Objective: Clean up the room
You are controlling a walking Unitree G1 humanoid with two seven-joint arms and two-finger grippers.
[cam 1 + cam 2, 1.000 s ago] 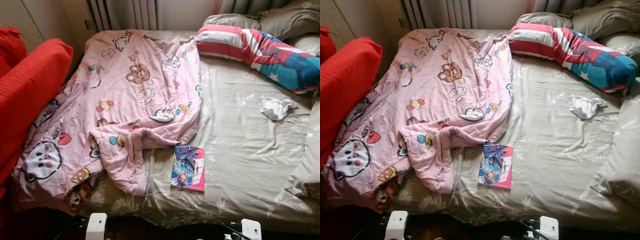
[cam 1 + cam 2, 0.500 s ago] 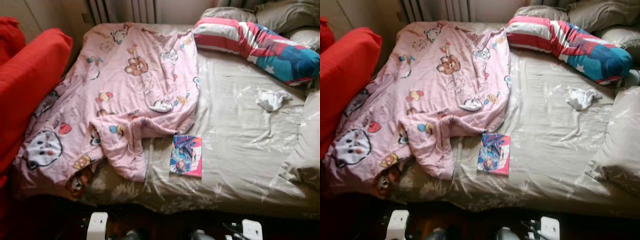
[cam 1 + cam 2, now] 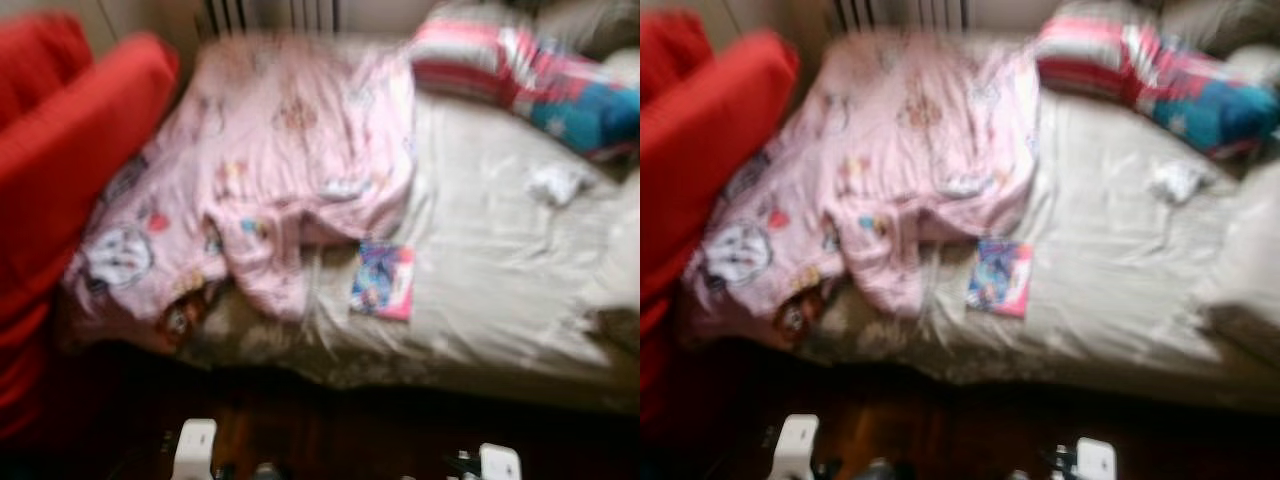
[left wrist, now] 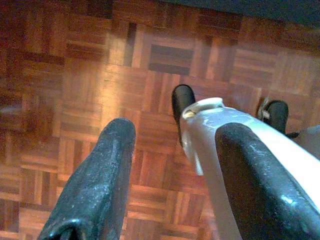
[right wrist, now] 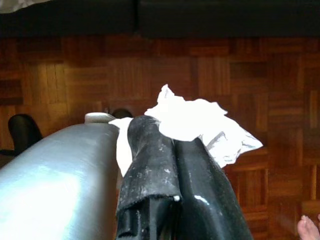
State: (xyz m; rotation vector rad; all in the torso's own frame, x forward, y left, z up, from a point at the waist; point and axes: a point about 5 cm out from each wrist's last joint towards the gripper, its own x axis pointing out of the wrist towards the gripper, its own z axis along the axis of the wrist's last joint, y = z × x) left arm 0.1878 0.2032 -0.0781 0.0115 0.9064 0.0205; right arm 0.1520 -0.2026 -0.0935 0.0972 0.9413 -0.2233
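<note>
Our right gripper [image 5: 172, 145] is squeezed tight on a crumpled white tissue [image 5: 192, 122], and it hangs low over the brown wood floor [image 5: 70, 75]. Our left gripper [image 4: 175, 170] has its two black fingers [image 4: 107, 165] spread apart with nothing between them, and it hangs over the same floor too. Bare toes [image 5: 308, 229] of a person peek in beside the right gripper. We look down at a bed [image 3: 480, 300], and the whole picture is blurry. On the left half of the bed lies a pink blanket [image 3: 290, 170] with cartoon animals on it. Just beside its near edge lies a small book [image 3: 384, 281] with a pink and blue cover. Another white tissue [image 3: 556, 183] sits far on the right of the bed. A striped pillow [image 3: 520, 75] lies at the far right. Red cushions [image 3: 60, 160] are on the left, touching the blanket.
</note>
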